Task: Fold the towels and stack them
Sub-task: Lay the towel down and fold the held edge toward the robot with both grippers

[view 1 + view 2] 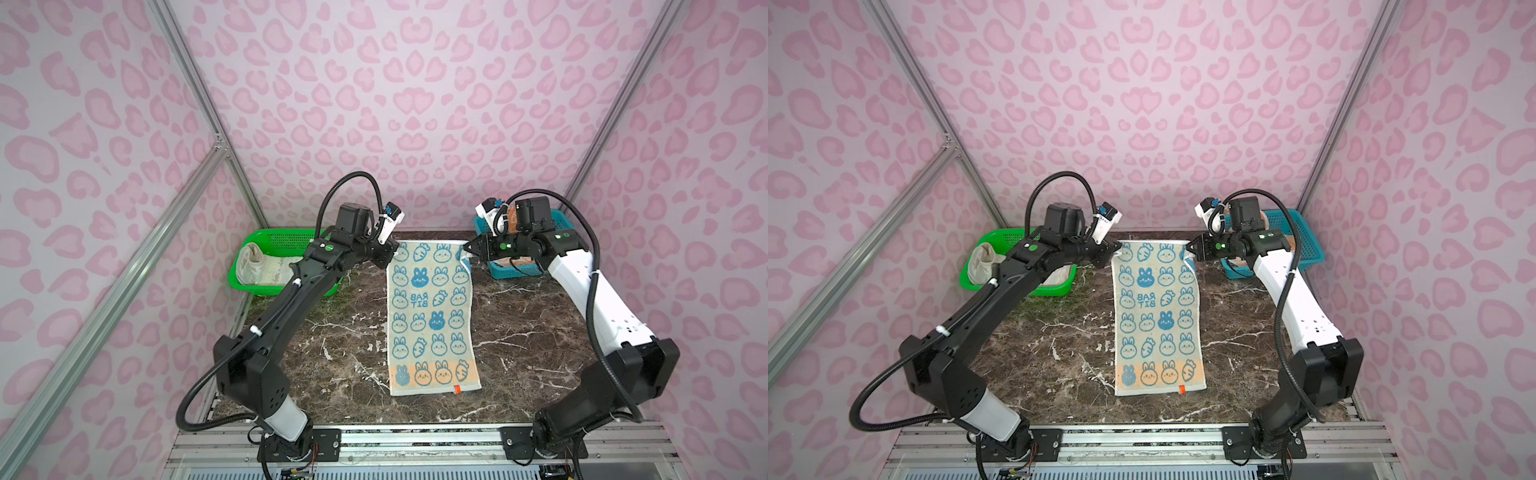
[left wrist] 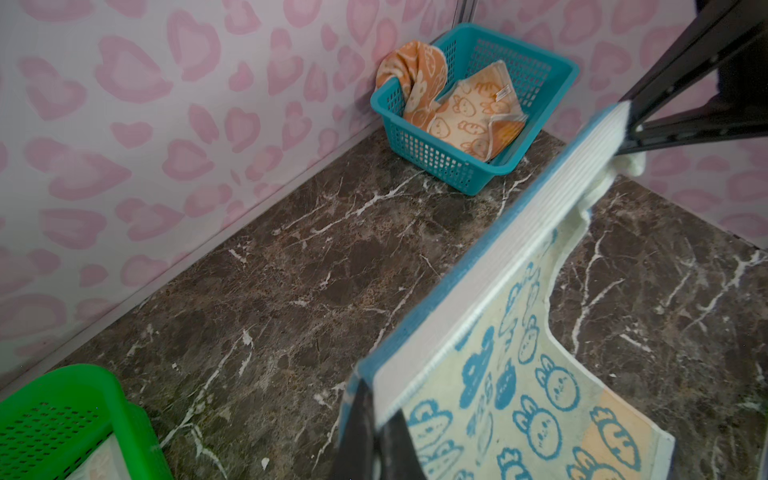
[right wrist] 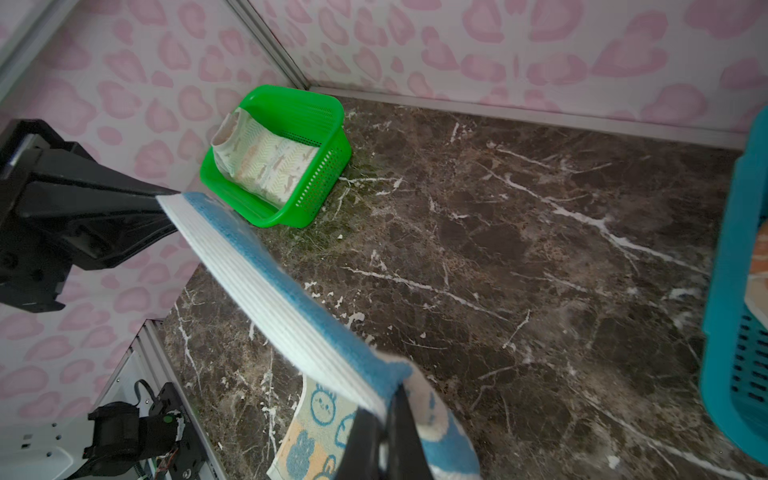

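Dark marble tabletop (image 1: 532, 324), pink heart-print walls (image 1: 415, 104). We get a clear look at the orange rabbit towel (image 2: 457, 108) in the teal basket (image 2: 436, 166), far right, only from the left wrist view; in both top views the right arm hides most of it. White chevron towel (image 3: 266, 166) sits in the green basket (image 3: 320, 183), far left. Blue bunny towel (image 1: 432, 316) lies centre. Left pincer (image 1: 396, 248) and right pincer (image 1: 466, 249) each clamp a far corner, with the far hem lifted taut between them and the near end flat on the marble.
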Motion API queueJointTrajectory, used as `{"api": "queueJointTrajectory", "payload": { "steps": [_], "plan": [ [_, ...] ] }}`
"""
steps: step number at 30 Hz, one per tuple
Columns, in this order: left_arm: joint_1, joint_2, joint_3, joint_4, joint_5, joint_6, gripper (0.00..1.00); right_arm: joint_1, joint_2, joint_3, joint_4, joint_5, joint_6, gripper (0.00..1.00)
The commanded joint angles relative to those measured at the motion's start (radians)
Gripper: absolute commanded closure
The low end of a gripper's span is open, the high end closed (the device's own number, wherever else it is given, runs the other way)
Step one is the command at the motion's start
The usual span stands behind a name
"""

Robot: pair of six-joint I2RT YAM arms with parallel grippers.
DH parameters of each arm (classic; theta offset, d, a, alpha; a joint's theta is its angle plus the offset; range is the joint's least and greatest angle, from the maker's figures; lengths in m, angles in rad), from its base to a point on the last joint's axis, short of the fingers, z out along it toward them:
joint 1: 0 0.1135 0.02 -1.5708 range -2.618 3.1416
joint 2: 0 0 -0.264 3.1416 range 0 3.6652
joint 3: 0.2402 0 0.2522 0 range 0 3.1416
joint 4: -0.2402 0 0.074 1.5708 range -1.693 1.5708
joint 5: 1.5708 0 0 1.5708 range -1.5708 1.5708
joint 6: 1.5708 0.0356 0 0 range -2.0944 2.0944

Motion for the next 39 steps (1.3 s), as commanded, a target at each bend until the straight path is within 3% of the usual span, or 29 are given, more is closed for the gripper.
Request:
{"api": "queueJointTrajectory", "payload": {
  "steps": [1, 5, 10, 13, 22, 29, 39],
  "plan": [
    [0.02, 0.072, 0.013, 0.025, -0.081, 0.048, 0.98, -0.013, 0.05, 0.004, -0.014, 0.11, -0.08, 1.0],
    [0.02, 0.123, 0.002, 0.037, -0.066, 0.047, 0.98, -0.004, 0.077, -0.039, 0.01, 0.116, -0.164, 1.0],
    [0.019, 0.091, -0.067, 0.038, -0.047, 0.06, 0.98, 0.031, 0.053, -0.134, -0.008, 0.25, -0.306, 1.0],
    [0.017, 0.059, -0.128, 0.037, -0.028, 0.055, 0.98, 0.056, 0.006, -0.23, 0.011, 0.338, -0.357, 1.0],
    [-0.013, -0.039, -0.28, -0.007, -0.013, 0.044, 0.97, 0.177, -0.197, -0.489, 0.051, 0.432, -0.574, 1.0],
    [-0.085, -0.115, -0.419, -0.032, -0.051, 0.022, 0.97, 0.233, -0.287, -0.616, 0.033, 0.441, -0.595, 1.0],
    [-0.15, -0.135, -0.484, -0.1, -0.086, 0.002, 0.97, 0.339, -0.34, -0.74, -0.017, 0.499, -0.599, 1.0]
  ]
}}
